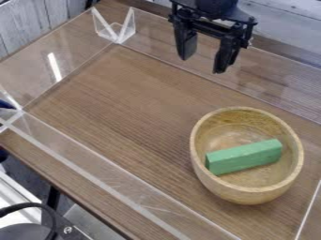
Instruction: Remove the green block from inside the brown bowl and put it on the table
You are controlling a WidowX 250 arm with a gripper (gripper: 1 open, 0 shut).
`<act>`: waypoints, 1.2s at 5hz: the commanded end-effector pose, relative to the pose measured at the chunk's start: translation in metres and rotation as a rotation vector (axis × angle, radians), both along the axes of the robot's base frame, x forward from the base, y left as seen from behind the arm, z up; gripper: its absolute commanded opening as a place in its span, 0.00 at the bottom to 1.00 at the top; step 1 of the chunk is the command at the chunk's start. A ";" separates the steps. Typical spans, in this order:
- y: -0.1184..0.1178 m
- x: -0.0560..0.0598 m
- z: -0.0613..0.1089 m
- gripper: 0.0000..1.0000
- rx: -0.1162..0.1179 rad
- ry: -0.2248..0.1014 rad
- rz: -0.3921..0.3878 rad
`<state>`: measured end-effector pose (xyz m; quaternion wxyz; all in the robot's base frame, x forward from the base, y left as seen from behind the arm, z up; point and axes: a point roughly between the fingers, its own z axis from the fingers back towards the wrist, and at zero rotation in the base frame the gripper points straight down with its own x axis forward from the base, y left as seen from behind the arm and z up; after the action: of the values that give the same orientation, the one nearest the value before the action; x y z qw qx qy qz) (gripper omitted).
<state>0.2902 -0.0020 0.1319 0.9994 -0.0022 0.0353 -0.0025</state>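
The brown bowl sits on the table at the right, close to the front-right corner. Inside it the green block lies flat, angled slightly across the bowl's bottom. My gripper hangs at the top of the view, above the table's far side and behind the bowl, pointing down. Its two black fingers stand apart, open, with nothing between them. It is well clear of the bowl and the block.
Low clear acrylic walls run along the table's edges, with a clear corner bracket at the far left. A grey plank wall stands behind the table. Dark cables and gear lie under the front-left edge.
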 end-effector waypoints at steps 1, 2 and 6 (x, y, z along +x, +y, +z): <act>-0.019 -0.009 -0.015 1.00 -0.006 0.021 -0.066; -0.031 -0.018 -0.014 0.00 -0.013 0.008 -0.069; -0.085 -0.012 -0.036 1.00 -0.053 -0.017 -0.394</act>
<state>0.2718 -0.0860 0.0848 0.9793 -0.0203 0.0506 -0.1951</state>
